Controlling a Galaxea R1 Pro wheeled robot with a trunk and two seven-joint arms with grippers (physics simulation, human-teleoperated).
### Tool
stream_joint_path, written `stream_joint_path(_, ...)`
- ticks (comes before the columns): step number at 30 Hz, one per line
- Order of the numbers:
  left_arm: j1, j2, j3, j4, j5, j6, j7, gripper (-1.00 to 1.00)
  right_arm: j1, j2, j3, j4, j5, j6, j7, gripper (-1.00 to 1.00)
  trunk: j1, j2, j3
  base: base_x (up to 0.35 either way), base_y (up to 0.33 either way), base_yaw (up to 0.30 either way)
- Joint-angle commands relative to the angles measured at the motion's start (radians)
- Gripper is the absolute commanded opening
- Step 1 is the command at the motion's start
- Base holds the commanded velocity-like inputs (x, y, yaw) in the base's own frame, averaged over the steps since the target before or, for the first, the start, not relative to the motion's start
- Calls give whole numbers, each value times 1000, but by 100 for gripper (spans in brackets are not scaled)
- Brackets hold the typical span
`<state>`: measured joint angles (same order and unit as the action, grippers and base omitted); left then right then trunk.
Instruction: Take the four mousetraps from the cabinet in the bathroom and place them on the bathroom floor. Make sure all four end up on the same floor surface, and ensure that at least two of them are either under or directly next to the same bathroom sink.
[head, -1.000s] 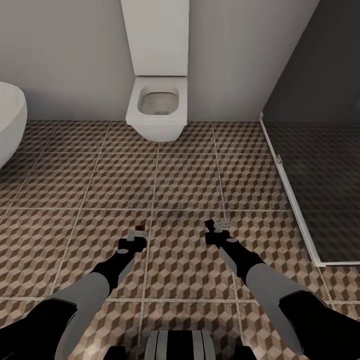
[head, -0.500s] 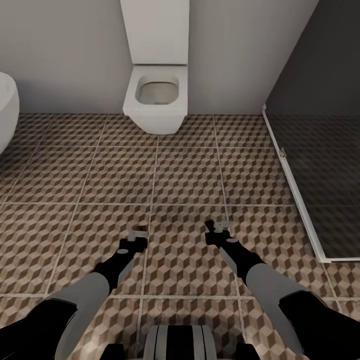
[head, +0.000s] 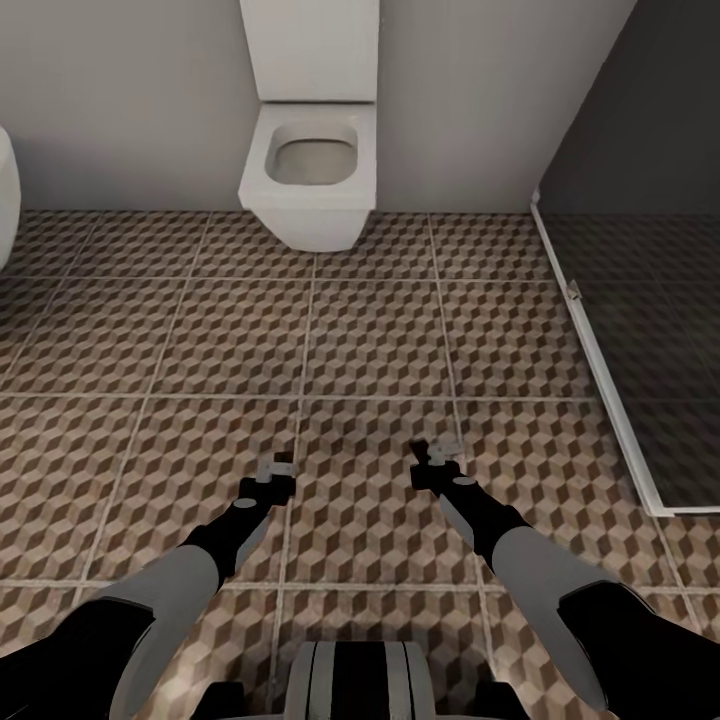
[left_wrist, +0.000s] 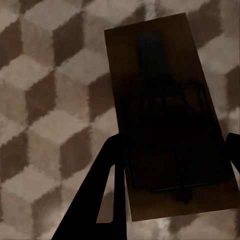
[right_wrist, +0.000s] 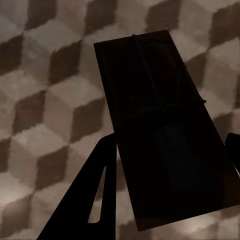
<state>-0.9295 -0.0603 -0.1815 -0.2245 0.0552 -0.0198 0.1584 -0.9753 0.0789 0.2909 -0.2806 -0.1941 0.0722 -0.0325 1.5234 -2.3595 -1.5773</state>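
Note:
Both arms reach forward over the cube-patterned bathroom floor (head: 370, 330). My left gripper (head: 278, 470) is shut on a brown wooden mousetrap (left_wrist: 165, 115) with dark wire parts, gripped across its width between the two dark fingers (left_wrist: 107, 200). A second mousetrap (right_wrist: 160, 125) is held the same way, with my right gripper (head: 436, 457) shut on it. Each trap hangs above the tiles, not touching them. In the head view only a small brown edge of the left mousetrap (head: 284, 457) shows. The cabinet and the bathroom sink are out of view.
A white wall-hung toilet (head: 308, 170) stands straight ahead against the grey wall. A dark glass shower screen with a white frame (head: 610, 390) runs along the right. A sliver of white bathtub (head: 6, 195) shows at the far left edge.
The whole view has shifted: the toilet and the tub have slid up and left and the shower frame right, so the camera moved. Both grippers keep their traps in the same pose.

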Motion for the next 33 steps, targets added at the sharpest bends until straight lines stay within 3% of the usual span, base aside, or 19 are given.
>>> stream_joint_path(1,0,0,-9,1,5,-2,7,-100,0,-1,8,-2,-11,4,-3,-100,4,-7,-5,0,0,0)
stream_joint_path(6,0,-1,-9,0,4,-3,7,-100,0,1,8,-2,-11,3,-3,-100,23,-42,-25,0,0,0)
stream_joint_path(11,0,0,-9,-1,1,-2,7,-100,0,0,8,-2,-9,-4,-3,-100,23,-42,-26,0,0,0)
stream_joint_path(19,2,8,-9,-1,-1,-10,7,-100,2,3,8,-2,-5,-94,-1,-100,23,-42,-26,0,0,0)
stream_joint_path(26,9,9,-10,2,2,-116,7,-100,3,4,13,-2,-5,-113,0,-100,23,-42,-26,0,0,0)
stream_joint_path(33,10,8,-10,2,3,-132,7,-100,3,17,14,1,-5,-115,0,-100,23,-42,-26,61,0,0)
